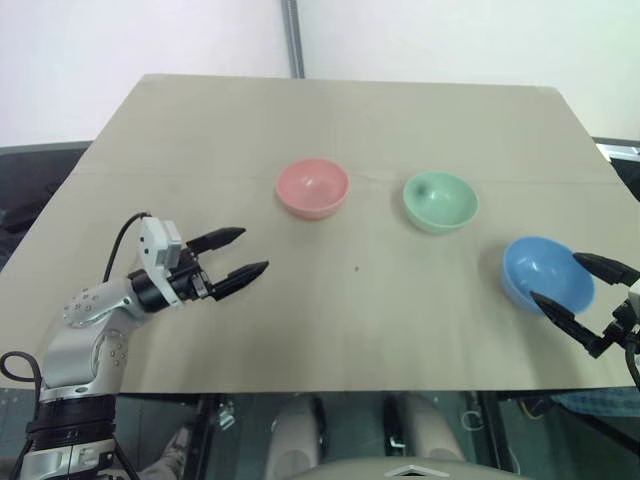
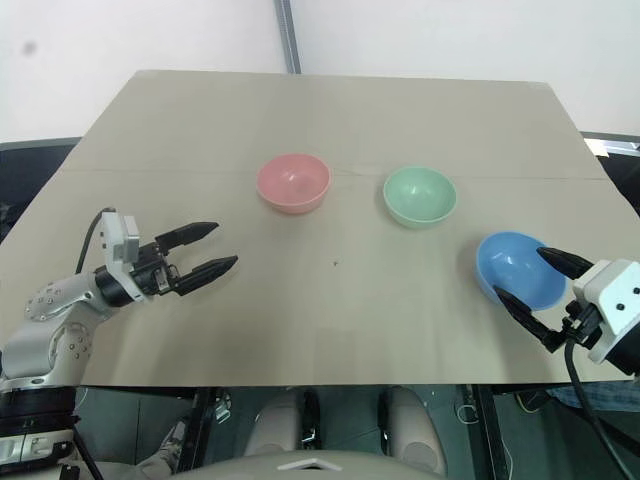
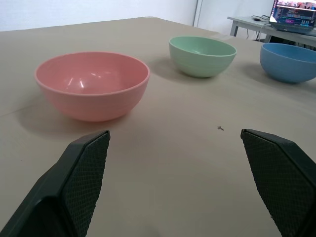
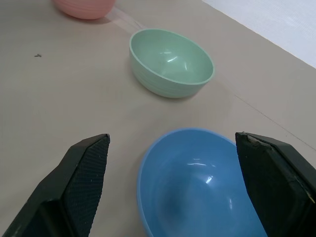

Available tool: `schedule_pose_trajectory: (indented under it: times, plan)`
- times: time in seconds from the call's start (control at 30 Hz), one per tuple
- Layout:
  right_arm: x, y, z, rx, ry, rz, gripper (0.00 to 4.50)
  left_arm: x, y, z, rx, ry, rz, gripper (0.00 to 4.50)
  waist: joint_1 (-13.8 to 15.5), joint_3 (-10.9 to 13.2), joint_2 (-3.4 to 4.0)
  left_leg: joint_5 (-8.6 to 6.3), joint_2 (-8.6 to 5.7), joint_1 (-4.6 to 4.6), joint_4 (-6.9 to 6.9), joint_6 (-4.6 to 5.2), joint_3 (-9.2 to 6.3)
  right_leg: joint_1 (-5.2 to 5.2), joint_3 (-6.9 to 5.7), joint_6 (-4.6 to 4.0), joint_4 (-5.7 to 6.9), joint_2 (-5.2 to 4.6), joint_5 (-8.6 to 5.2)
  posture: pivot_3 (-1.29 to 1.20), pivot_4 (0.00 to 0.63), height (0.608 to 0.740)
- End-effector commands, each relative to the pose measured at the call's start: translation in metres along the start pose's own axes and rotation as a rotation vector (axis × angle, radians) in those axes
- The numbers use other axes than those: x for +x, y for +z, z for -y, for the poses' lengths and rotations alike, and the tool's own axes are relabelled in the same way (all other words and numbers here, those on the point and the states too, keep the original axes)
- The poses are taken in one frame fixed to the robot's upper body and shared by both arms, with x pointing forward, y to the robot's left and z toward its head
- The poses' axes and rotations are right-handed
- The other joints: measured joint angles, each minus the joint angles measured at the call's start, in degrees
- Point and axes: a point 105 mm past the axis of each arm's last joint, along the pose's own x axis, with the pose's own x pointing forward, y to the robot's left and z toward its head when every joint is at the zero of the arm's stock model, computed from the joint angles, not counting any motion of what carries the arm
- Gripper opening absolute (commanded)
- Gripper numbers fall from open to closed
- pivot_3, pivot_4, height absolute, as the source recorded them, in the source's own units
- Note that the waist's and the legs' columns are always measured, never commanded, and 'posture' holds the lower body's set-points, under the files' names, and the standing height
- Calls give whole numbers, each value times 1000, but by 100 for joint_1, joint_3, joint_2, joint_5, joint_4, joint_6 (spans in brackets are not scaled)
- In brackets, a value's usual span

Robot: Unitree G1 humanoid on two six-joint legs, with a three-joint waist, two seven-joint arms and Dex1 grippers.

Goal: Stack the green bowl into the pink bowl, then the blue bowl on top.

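Blue bowl (image 1: 547, 274) sits between the right gripper's (image 1: 583, 293) spread jaws.

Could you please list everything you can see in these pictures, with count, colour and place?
pink bowl: one, salmon pink, upright on the table, on the left of the row of three.
green bowl: one, pale mint green, upright, beside the pink bowl and apart from it.
blue bowl: one, sky blue, nearest the table's right edge, between the right tool's open fingers.
table: one, beige top, carrying all three bowls.
pole: one, grey, behind the table's far edge.
laptop: one, screen lit, on a desk in the background.
left tool: one, black fingers, open, over the table's left part, holding nothing.
right tool: one, black fingers, open, at the blue bowl.
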Motion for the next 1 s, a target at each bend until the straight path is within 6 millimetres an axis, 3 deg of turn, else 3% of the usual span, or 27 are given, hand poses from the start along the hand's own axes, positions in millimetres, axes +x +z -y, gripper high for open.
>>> schedule_pose_trajectory:
  times: [0.03,0.57,0.73,0.93,1.0]
  plan:
    - [-3,14,0,-39,-4,34,4425,2,10,1,35,-19,-5,4500,0,0,0,0,0,0,0,0,0,0,0,0,0,0,0,0,150,740]
    - [8,24,-8,-20,24,72,4425,23,23,4,54,-78,-6,4500,5,0,0,0,-1,-1,1,1,-3,4,-3,0,-2,1,0,0,150,740]
    - [24,33,-20,-16,104,127,4425,43,25,-9,303,84,-154,4500,8,0,-1,0,-5,2,2,1,-5,10,-3,1,-2,1,1,0,150,740]
    - [46,42,-36,-34,180,169,4425,71,55,-10,621,20,-274,4500,27,2,-3,1,-5,-4,3,1,-13,9,-10,0,-2,2,1,0,150,740]
    - [52,44,-40,-47,202,180,4425,79,56,-9,734,-42,-340,4500,36,1,-3,1,-7,-5,3,1,-12,10,-9,0,-2,2,1,0,150,740]
